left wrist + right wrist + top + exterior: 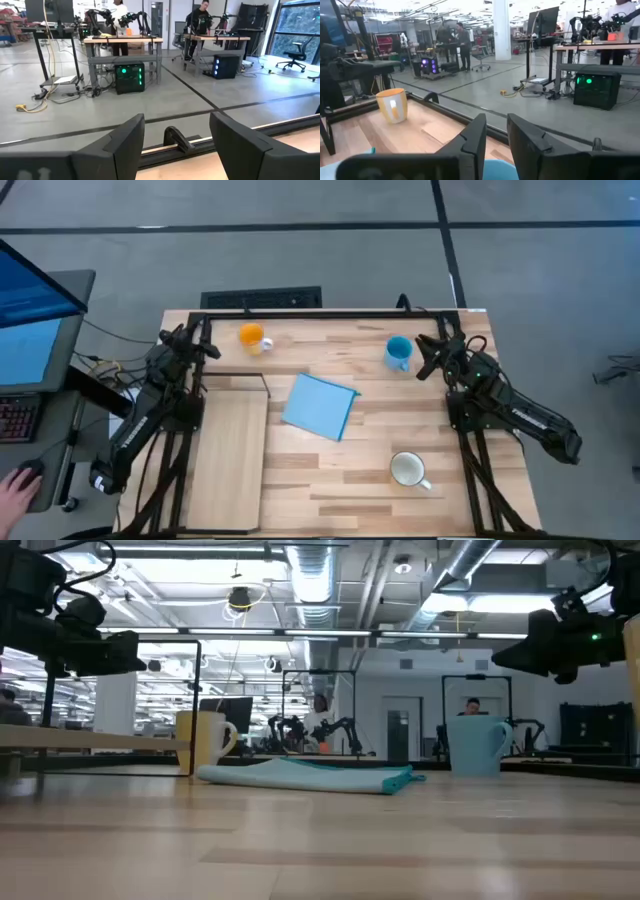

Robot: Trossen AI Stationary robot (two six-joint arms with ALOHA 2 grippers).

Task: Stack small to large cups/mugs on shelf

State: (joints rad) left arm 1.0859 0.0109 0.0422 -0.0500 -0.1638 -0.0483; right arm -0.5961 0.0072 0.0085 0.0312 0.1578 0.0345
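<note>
Mugs sit apart on the table [330,470]: orange mug [251,336] by the far edge, blue mug [398,352] just beside the right pincer [428,360], white mug [408,470] near the front. A blue cloth [320,405] lies in the middle, between them and the shelf [230,450] on the left side. Left pincer [205,345] is about half open and holds nothing; right pincer is partly spread, also holding nothing.

No legible text, labels or numbers anywhere

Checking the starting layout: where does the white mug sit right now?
In the high view the white mug stands on the table's right half near the front edge, beside the right arm's base, well clear of the blue cloth and the shelf.
</note>
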